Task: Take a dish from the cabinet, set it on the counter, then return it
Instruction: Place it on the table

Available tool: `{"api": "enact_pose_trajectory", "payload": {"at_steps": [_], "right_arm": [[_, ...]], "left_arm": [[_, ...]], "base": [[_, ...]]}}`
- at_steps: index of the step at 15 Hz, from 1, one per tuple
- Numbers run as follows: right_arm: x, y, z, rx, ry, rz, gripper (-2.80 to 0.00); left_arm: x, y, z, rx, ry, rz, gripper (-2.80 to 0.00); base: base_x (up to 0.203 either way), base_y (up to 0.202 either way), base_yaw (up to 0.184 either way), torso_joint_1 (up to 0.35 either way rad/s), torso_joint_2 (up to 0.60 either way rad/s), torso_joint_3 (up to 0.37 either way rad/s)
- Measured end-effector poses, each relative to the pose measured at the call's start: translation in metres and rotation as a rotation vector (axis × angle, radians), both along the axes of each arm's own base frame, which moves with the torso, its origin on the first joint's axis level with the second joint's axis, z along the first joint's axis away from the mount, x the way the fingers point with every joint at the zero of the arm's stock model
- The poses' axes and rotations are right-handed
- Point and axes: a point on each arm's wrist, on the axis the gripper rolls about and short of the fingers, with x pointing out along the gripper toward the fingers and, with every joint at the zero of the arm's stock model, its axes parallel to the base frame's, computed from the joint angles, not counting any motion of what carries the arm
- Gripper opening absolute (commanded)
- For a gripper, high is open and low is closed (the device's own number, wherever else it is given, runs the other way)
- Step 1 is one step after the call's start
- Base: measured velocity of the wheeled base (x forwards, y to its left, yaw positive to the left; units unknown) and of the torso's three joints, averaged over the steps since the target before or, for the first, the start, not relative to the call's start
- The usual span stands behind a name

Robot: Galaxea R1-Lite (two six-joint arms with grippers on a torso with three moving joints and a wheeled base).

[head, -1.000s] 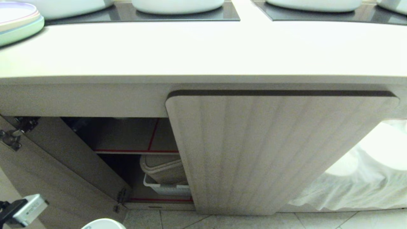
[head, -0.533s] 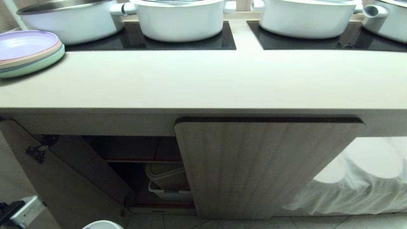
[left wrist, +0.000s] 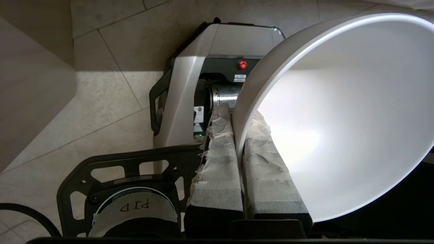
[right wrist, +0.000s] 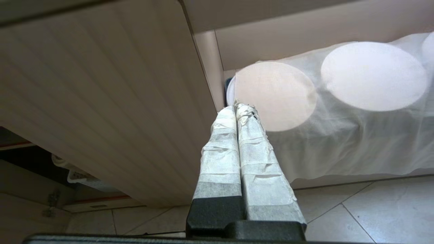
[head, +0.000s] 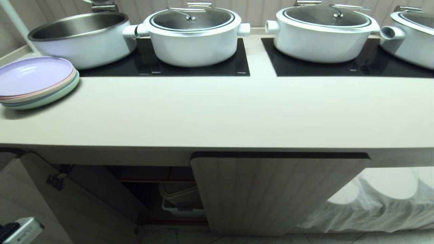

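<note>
Left gripper (left wrist: 239,135) pinching the empty dish (left wrist: 339,118) by its rim; right gripper (right wrist: 236,112) closed, holding nothing

Bare counter (head: 217,112) before pots (head: 193,37), plates (head: 37,81).

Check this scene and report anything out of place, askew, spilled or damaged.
Nothing spilled or broken. The left gripper pinches the white bowl by its rim, tilted on edge over the floor. The left cabinet door hangs open. The tape on the right gripper, which is shut and empty, is frayed at the tips.
</note>
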Motion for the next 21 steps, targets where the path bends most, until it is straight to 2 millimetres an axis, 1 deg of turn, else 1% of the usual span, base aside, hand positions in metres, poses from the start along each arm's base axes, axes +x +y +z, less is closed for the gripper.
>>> {"api": "enact_pose_trajectory", "payload": {"at_steps": [8, 21], "right_arm": [[0.0, 0.0, 0.0, 0.0, 0.0, 0.0, -2.8], [0.0, 0.0, 0.0, 0.0, 0.0, -0.001, -2.8]], "left_arm": [[-0.006, 0.001, 0.002, -0.003, -0.011, -0.02, -2.8], [-0.011, 0.003, 0.003, -0.005, -0.019, -0.019, -2.8]], "base": [[0.0, 0.0, 0.0, 0.296, -0.57, -0.276], [0.0, 0.0, 0.0, 0.182, -0.34, -0.17]]}}
